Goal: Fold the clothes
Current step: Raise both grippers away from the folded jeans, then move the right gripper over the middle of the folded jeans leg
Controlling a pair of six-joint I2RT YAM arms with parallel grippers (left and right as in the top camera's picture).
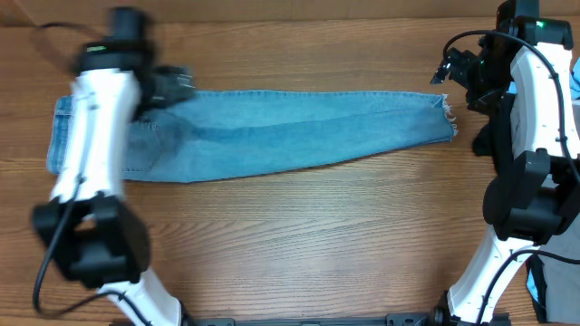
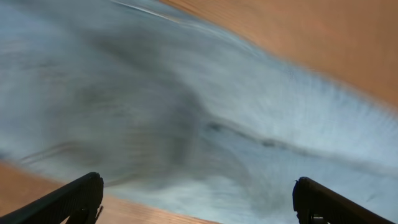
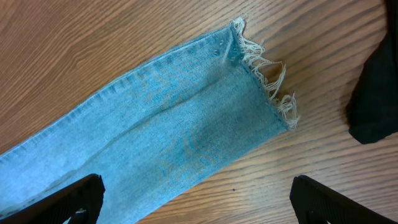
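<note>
Faded light-blue denim jeans (image 1: 290, 131) are lying flat across the far half of the brown wood-grain table (image 1: 317, 235). They are folded lengthwise into one long strip, with the waist at the left and the legs running to the right. The frayed white hem (image 3: 267, 81) is ending the strip at the right.

The left gripper (image 1: 174, 86) is hovering over the waist end and is showing blurred in the overhead and left wrist views. Its black fingers (image 2: 74, 196) are standing wide apart with nothing between them, only denim below.

The right gripper (image 1: 446, 71) is hanging just beside the hem at the far right. Its fingers (image 3: 323, 199) are also spread wide, holding nothing.
</note>
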